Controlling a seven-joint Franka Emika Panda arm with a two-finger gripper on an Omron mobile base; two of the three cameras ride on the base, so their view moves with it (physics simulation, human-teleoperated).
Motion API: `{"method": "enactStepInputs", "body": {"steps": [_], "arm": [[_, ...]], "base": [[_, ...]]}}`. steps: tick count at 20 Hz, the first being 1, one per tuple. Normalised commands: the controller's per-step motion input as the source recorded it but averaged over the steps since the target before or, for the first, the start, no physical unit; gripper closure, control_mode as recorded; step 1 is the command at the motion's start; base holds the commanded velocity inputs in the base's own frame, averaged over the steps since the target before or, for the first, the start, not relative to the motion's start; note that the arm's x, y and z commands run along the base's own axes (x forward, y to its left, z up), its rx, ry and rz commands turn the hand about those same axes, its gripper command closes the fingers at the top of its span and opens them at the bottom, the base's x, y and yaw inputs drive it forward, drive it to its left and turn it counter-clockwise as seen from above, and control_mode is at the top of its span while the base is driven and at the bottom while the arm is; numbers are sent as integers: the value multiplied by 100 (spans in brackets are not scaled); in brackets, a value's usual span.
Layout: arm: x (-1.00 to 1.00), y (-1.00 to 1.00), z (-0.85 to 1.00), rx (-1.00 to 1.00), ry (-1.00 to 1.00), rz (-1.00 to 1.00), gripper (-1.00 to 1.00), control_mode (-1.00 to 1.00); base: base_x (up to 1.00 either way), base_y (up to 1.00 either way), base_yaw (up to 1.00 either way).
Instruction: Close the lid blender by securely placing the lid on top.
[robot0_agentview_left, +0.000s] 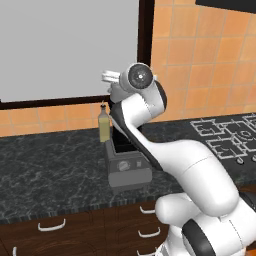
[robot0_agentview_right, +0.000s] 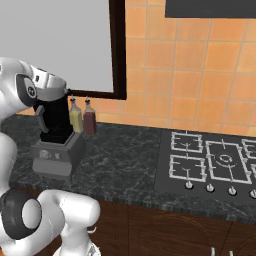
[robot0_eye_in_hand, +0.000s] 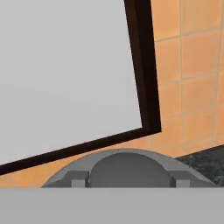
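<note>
One lid (robot0_eye_in_hand: 129, 168) sits close under my claw in the hand view: a light-grey shallow dome with a raised centre and small tabs at either side. I cannot tell from these views whether it is seated on the jar or merely carried above it. The blender (robot0_agentview_right: 54, 145) stands below the claw, black jar on a boxy grey base with its control panel facing me. Claw state: cannot tell, since the fingertips are not visible. My judgement for the step: keep the lid level and centred over the jar mouth, then press straight down. Beyond the claw, a yellowish bottle (robot0_agentview_left: 104, 126) stands just beside the jar, with a dark-framed window (robot0_eye_in_hand: 144, 65) behind.
</note>
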Motion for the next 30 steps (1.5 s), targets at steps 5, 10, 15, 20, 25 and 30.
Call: {"method": "enactStepInputs", "body": {"steps": [5, 10, 15, 20, 25, 30], "arm": [[0, 0, 0, 14, -32, -4, 100, -100], [0, 1, 0, 8, -26, -3, 100, -100], [-14, 0, -6, -11, 0, 0, 100, -100], [0, 0, -16, -29, 23, 0, 100, -100], [-4, 0, -56, -18, 16, 0, 100, -100], [-56, -1, -63, -6, -7, 0, -100, -100]], "base": [[0, 0, 0], [0, 0, 0], [0, 0, 0], [0, 0, 0], [0, 0, 0], [0, 0, 0]]}}
